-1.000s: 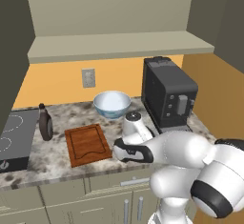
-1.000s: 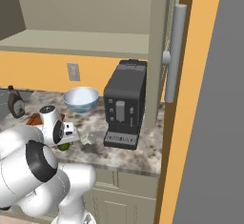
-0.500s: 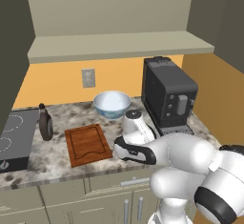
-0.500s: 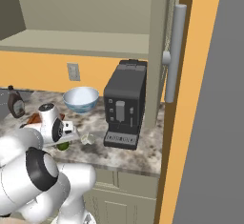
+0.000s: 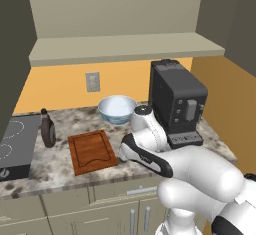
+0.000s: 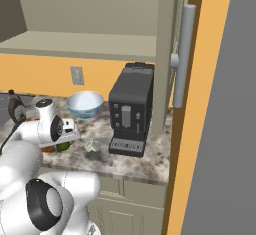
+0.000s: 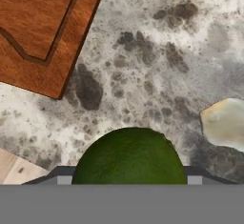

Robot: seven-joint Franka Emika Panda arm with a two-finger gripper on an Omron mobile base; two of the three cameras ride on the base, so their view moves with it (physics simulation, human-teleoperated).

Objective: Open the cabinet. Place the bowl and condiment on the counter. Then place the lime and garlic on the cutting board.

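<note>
Little has shifted since a second ago: our arm has eased slightly over the tabletop, and the bowl, bottle and board lie as before. Our hand holds the lime up off the counter; its dome sits between the two tips at 6 o'clock in the hand view. Garlic lies at 3 o'clock, apart from the lime. At 11 o'clock, the cutting board is bare. Behind it sits the bowl, near the coffee machine; the condiment bottle stands left of the board, by the stove. The cabinet stands open, handle swung out.
</note>
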